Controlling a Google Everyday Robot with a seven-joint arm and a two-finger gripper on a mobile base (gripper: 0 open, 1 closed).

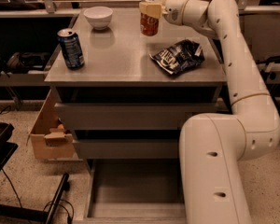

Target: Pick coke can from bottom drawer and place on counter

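The coke can (150, 23), red-orange with a silver top, is upright in my gripper (150, 8), which is shut on its upper part. It is held over the far middle of the counter (126, 55), close to the surface; I cannot tell whether its base touches. My white arm reaches in from the lower right and curves over the right side of the cabinet. The bottom drawer (130, 190) is pulled open below, and the part of its flat grey floor that shows is bare. The arm hides its right part.
A dark blue can (71, 48) stands at the counter's left edge. A white bowl (98, 17) sits at the far left. A black chip bag (178, 56) lies to the right. A cardboard box (49, 134) sits on the floor, left of the cabinet.
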